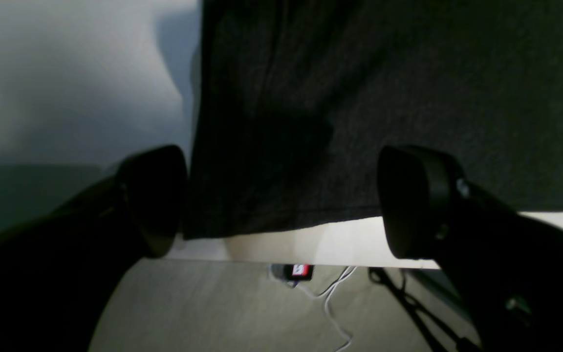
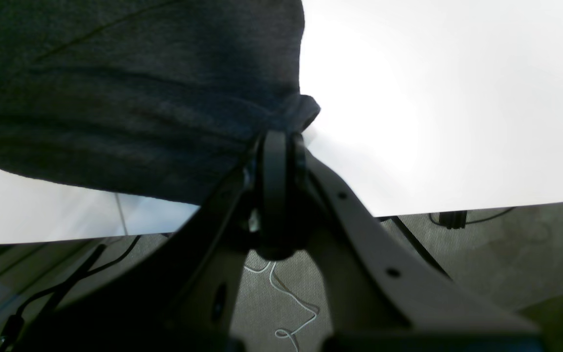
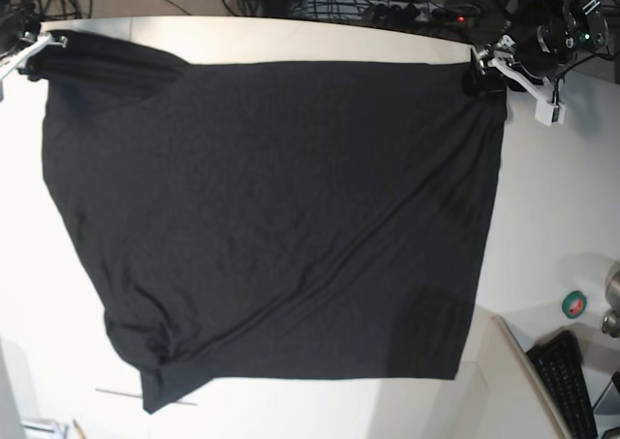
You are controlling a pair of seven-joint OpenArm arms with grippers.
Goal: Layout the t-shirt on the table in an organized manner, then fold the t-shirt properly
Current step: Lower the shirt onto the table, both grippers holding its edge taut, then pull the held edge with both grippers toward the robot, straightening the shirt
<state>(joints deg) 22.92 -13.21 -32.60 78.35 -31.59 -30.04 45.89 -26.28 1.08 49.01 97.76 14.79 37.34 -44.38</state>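
T-shirt (image 3: pixel 281 216) spread plain side up on table (image 3: pixel 572 216), layout mostly done; one sleeve bunched, folding not begun. Left gripper (image 1: pixel 281 200) jaws wide, holding nothing; right gripper (image 2: pixel 281 142) pinching corner

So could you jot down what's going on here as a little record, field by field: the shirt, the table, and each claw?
t-shirt: black, plain side up, spread over most of the table, wrinkled and bunched at one lower corner
table: off-white, bare strips around the cloth
left claw: open, pads either side of the shirt's edge near the table edge, not gripping
right claw: shut on a bunched corner of the t-shirt
fold: not started, shirt is spread out but not flat, one corner held up in the right claw
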